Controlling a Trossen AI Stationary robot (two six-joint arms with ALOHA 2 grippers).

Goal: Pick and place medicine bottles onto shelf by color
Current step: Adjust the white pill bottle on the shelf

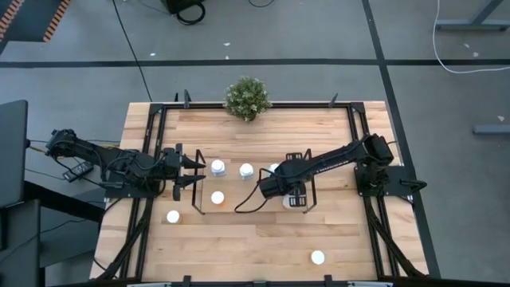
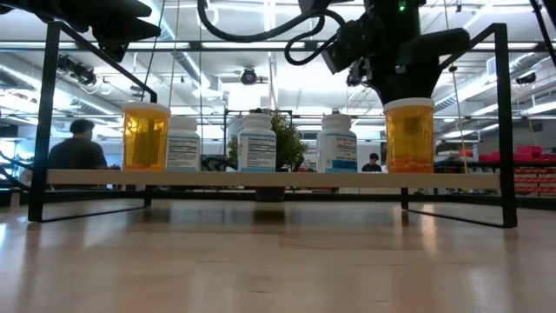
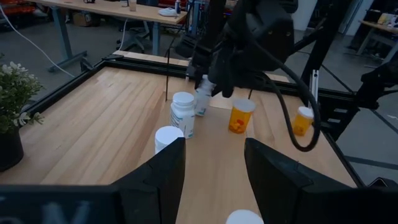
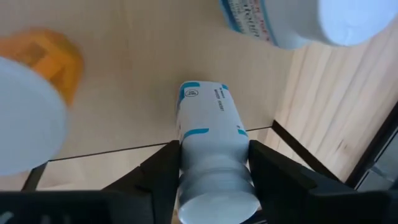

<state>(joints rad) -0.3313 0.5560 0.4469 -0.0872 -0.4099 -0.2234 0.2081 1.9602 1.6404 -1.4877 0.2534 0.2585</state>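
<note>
Right gripper [image 4: 211, 168] part open around a light, slick white bottle [image 4: 211, 143] at its cap end above the shelf [image 2: 261, 178]; left gripper [image 3: 211, 162] part open off to the left

Shelf [image 2: 261, 177] crowded; bare deck between bottles [image 2: 256, 143].

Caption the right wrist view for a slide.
Right gripper part open around a white medicine bottle above the shelf deck, an orange bottle blurred nearby.
</note>
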